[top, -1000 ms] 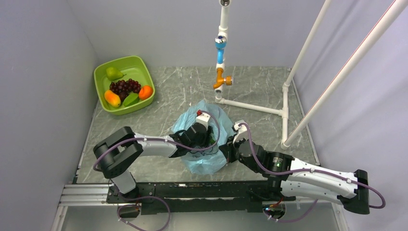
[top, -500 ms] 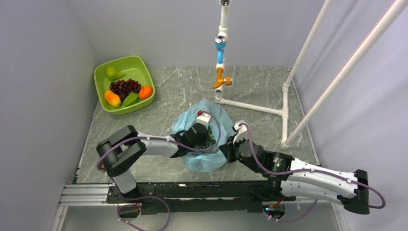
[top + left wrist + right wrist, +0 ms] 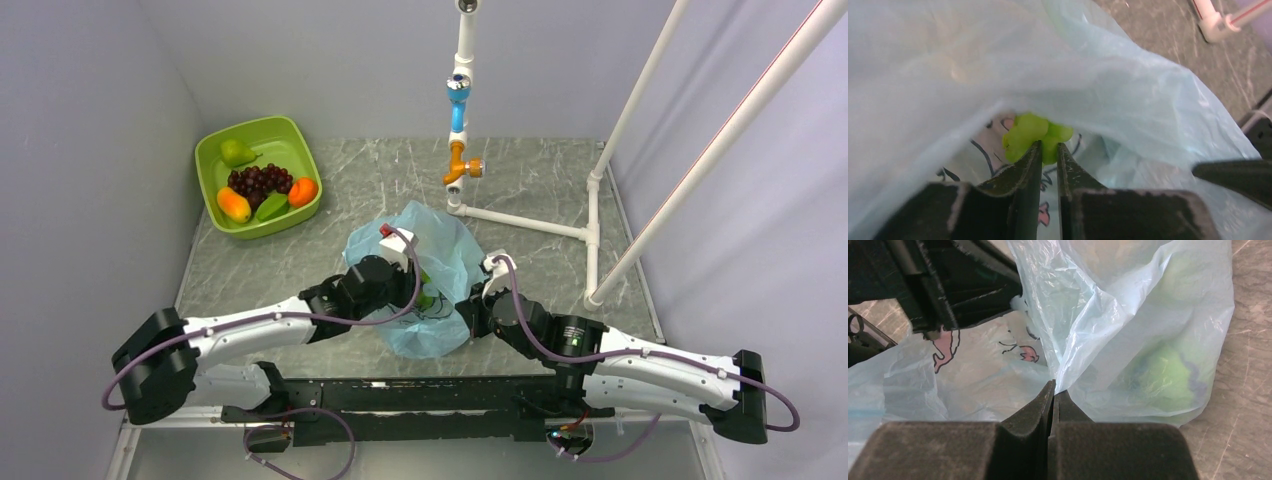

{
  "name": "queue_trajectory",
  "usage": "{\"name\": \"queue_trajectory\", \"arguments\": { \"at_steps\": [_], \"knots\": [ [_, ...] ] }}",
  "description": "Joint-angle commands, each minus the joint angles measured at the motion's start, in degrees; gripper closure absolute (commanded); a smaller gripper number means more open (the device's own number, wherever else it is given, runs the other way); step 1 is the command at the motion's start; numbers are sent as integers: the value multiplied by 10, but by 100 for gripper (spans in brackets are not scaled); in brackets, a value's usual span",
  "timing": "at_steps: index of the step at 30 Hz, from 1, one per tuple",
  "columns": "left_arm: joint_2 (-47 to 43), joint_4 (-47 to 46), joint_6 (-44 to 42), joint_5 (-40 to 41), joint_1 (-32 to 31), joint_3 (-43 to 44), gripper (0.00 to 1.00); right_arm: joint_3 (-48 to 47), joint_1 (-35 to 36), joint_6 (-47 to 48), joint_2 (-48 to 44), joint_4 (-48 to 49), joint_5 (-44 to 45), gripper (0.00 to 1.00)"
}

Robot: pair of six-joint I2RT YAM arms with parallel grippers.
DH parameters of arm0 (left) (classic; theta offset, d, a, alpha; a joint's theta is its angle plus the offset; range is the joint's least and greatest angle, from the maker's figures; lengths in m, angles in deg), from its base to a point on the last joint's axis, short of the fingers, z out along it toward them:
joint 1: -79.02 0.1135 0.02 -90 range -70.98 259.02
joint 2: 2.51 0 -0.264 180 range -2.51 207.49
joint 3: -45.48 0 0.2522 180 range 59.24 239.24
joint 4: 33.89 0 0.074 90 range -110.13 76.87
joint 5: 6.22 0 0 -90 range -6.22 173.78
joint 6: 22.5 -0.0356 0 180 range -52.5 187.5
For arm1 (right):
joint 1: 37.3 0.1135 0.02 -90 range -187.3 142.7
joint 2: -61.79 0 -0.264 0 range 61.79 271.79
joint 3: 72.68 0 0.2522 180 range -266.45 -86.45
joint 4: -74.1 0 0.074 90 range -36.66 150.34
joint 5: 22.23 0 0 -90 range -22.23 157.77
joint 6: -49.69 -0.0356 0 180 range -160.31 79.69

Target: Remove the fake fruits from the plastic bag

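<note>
green fruit (image 3: 1030, 132) nipped by left fingers (image 3: 1024, 172); right wrist alone shows right fingers (image 3: 1037, 410) pinching bag (image 3: 1128, 315).

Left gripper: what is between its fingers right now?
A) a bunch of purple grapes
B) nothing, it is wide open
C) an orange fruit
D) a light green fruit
D: in the left wrist view the left gripper has its fingers closed on a lumpy light green fruit at the mouth of the bag.
</note>
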Motion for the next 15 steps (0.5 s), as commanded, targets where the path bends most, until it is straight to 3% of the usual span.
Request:
{"name": "queue_trajectory", "arguments": {
  "at_steps": [1,4,15],
  "knots": [
    [-52,81,11,-67,-3,-1,89,-11,2,6,-10,21,17,100],
    [-96,133,3,-86,-3,-3,93,-6,3,6,-13,27,14,100],
    [-294,245,28,-136,-3,14,89,-11,2,17,1,38,6,100]
  ]
}}
